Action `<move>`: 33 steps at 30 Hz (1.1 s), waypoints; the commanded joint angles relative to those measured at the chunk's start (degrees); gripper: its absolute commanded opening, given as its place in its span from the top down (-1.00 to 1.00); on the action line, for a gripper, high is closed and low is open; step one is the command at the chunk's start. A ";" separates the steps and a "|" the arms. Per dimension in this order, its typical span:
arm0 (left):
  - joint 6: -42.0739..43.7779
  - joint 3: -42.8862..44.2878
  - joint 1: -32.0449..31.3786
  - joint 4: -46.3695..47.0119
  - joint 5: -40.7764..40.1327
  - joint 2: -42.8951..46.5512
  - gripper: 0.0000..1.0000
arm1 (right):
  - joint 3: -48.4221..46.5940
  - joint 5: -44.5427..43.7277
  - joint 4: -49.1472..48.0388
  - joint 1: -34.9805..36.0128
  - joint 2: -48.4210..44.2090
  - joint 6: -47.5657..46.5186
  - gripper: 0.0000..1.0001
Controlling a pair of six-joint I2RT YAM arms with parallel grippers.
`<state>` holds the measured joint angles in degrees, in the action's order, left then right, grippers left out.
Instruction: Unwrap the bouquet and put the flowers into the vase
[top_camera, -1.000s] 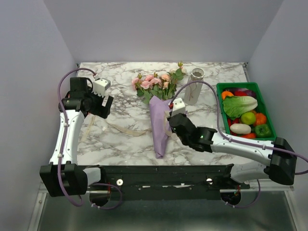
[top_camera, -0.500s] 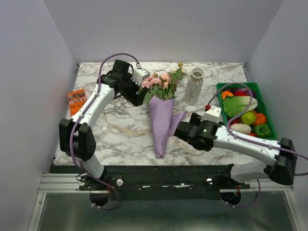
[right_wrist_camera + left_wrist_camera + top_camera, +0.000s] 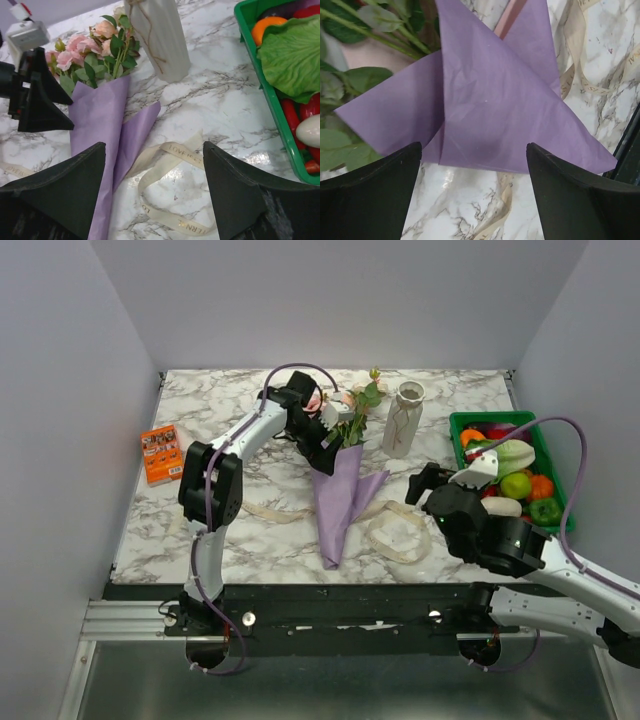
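Unwrapping is judged the step in hand: the ribbon (image 3: 172, 150) lies loose beside the bouquet (image 3: 338, 485), which lies centrally, flowers (image 3: 80, 47) toward the far edge, just left of the upright vase (image 3: 401, 420); its paper (image 3: 490, 110) is partly unfolded. The left gripper (image 3: 472, 150) hovers over the paper with jaws apart; the right gripper (image 3: 154, 147) hangs wide and empty near the ribbon; the next move probably calls for pinching a paper flap and drawing it off the stems (image 3: 400, 37).
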<state>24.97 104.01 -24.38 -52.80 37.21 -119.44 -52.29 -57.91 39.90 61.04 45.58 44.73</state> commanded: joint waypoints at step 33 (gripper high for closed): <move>10.45 23.16 -0.23 -18.91 3.05 -9.68 1.00 | 0.61 8.16 -15.47 -0.22 -2.43 -13.79 -0.39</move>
<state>34.63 122.06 -25.10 -66.35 40.51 -129.58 -51.27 -50.70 26.02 61.04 44.25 31.83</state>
